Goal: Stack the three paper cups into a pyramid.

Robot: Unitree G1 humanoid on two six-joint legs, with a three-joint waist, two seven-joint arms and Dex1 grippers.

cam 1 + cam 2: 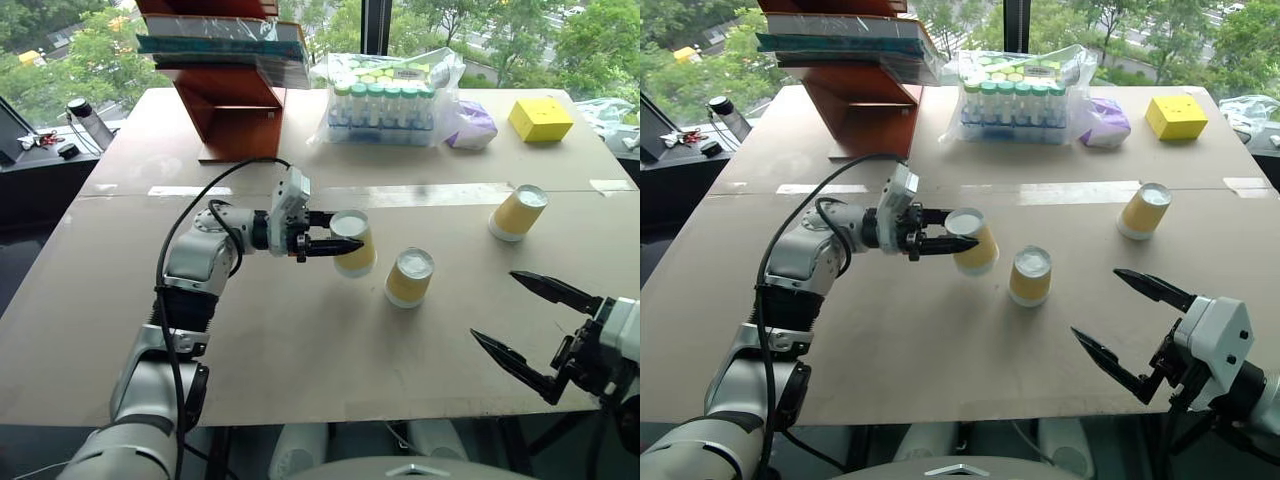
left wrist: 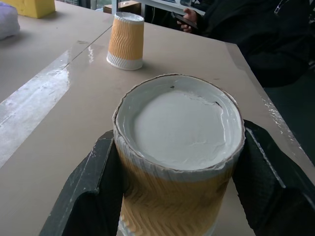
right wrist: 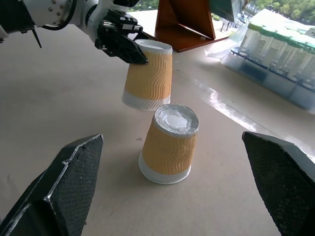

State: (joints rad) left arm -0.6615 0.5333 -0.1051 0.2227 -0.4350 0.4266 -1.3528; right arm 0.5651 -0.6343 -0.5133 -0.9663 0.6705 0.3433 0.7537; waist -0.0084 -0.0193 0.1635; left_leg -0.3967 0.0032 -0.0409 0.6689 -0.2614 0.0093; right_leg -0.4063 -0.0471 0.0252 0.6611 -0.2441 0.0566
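Right gripper (image 1: 530, 325): nearest to the viewer, at the near right edge of the table (image 1: 300, 380); its two black fingers are spread wide and nothing is held between them.

Progress: no pyramid is built yet. All three paper cups are seen apart from one another, none resting on another. By judgement, the first step is under way: one cup is in hand, and the two-cup base and the top cup are all left to do.

Middle cup (image 1: 410, 277): stood upside down on the table, near the centre, white flat bottom up, white rim down. It is just beside the held cup, not touching it.

Held cup (image 1: 354, 243): clamped by the left gripper (image 1: 345, 240), whose black fingers are closed on its sides near the upturned bottom. It is tilted, and in the right wrist view it looks lifted clear of the table.

Far cup (image 1: 518, 212): stood upside down, well apart from the other two, toward the far right.

Look of the cups: small and tapered, with yellow-orange ribbed sides in a wavy pattern, a white band at the rim, and a slightly crumpled white bottom.

Beyond: a clear pack of green-capped bottles (image 1: 385, 100) and a yellow block (image 1: 540, 118) lie at the far edge.
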